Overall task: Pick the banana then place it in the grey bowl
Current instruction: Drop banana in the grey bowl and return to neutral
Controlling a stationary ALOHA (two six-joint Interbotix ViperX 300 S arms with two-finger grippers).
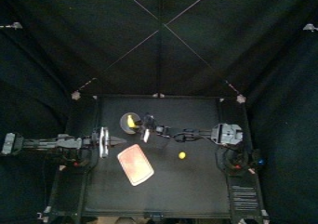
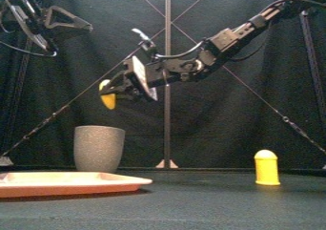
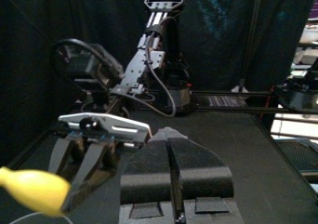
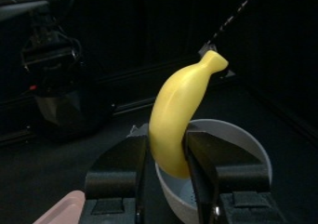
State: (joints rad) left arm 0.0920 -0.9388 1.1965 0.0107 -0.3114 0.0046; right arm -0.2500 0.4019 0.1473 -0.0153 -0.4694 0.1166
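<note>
The yellow banana [image 2: 109, 98] hangs in the air, and my right gripper [image 2: 117, 91] is shut on it. It hovers just above the tall grey speckled cup [image 2: 99, 148] at the table's left. In the right wrist view the banana [image 4: 180, 107] stands upright between the jaws, with the cup's open mouth [image 4: 244, 146] directly behind and below it. From the top, banana [image 1: 132, 124] and cup [image 1: 122, 119] overlap. My left gripper [image 1: 102, 139] rests at the left side, shut and holding nothing.
A flat pink tray [image 2: 71, 182] lies at the front left, just in front of the cup. A small yellow toy [image 2: 266, 167] stands alone at the right. My right arm spans the table's middle from the right side.
</note>
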